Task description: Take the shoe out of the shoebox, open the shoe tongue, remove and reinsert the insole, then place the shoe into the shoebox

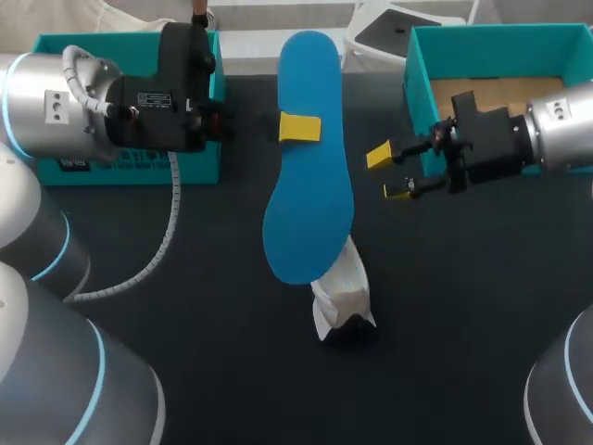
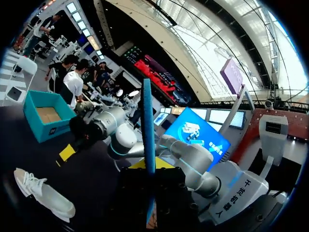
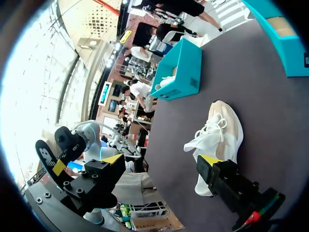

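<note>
A long blue insole (image 1: 310,176) hangs above the table's middle, with my left gripper (image 1: 299,127) shut on its far half. In the left wrist view the insole (image 2: 148,125) stands edge-on between my left gripper's (image 2: 147,166) fingers. The white shoe (image 1: 343,295) stands upright on the dark table, partly hidden under the insole's near end. My right gripper (image 1: 389,173) stands open to the right of the insole, holding nothing. From the right wrist, my right gripper (image 3: 161,159) is spread wide, with the shoe (image 3: 219,137) on the table beyond it.
A teal shoebox (image 1: 556,42) with brown card inside stands at the back right, behind my right arm. A second teal box (image 1: 130,169) stands at the back left, under my left arm. The dark tabletop (image 1: 463,306) surrounds the shoe.
</note>
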You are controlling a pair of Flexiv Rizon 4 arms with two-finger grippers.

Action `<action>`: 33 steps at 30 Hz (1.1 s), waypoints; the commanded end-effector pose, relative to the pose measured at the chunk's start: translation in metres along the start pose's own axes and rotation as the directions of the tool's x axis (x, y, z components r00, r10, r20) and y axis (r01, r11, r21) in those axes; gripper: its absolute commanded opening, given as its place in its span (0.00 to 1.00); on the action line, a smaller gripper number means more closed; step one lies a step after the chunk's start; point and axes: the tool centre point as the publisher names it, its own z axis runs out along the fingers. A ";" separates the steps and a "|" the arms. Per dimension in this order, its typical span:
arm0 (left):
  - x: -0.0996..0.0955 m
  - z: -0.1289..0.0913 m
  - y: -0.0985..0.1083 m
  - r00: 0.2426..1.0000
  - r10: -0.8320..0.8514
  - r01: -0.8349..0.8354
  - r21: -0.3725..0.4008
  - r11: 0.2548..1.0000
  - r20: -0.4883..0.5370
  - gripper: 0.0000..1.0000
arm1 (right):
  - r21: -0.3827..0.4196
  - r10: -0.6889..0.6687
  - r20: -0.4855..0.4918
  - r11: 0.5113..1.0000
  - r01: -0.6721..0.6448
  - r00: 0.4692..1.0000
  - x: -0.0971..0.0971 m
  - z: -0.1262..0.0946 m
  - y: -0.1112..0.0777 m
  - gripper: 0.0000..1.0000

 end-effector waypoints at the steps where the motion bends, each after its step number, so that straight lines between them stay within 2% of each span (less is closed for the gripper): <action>1: -0.010 -0.006 0.001 0.709 0.706 -0.702 -0.098 0.705 -0.005 0.00 | 0.000 0.001 0.000 1.000 -0.001 1.000 0.000 0.002 0.001 1.00; 4: -0.017 -0.010 0.006 0.648 0.762 -0.756 -0.118 0.643 -0.001 0.00 | 0.000 0.001 0.000 1.000 -0.001 1.000 0.000 0.002 0.001 1.00; 8: -0.026 -0.016 0.010 0.582 0.813 -0.809 -0.080 0.582 0.019 0.00 | 0.000 0.001 0.000 1.000 -0.001 1.000 0.000 0.002 0.001 1.00; 10: -0.029 -0.017 0.013 0.607 0.794 -0.791 -0.067 0.608 0.040 0.00 | 0.000 0.001 0.000 1.000 -0.001 1.000 0.000 0.002 0.001 1.00; 24: -0.029 -0.017 0.013 0.607 0.794 -0.791 -0.067 0.608 0.040 0.00 | 0.000 0.001 0.000 1.000 -0.001 1.000 0.000 0.002 0.001 1.00; 25: -0.034 -0.017 0.015 0.575 0.816 -0.815 -0.052 0.578 0.052 0.00 | 0.000 0.001 0.000 1.000 -0.001 1.000 0.000 0.002 0.001 1.00; 30: -0.053 -0.023 0.027 0.259 0.961 -0.964 -0.026 0.263 0.100 0.00 | 0.000 0.001 0.000 1.000 -0.001 1.000 0.000 0.002 0.001 1.00; 31: -0.057 -0.025 0.030 0.237 0.966 -0.971 -0.003 0.239 0.106 0.00 | 0.000 0.001 0.000 1.000 -0.001 1.000 0.000 0.002 0.001 1.00; 33: -0.063 -0.027 0.035 0.084 0.989 -0.996 0.010 0.083 0.118 0.00 | 0.000 0.001 0.000 1.000 -0.001 1.000 0.000 0.002 0.001 1.00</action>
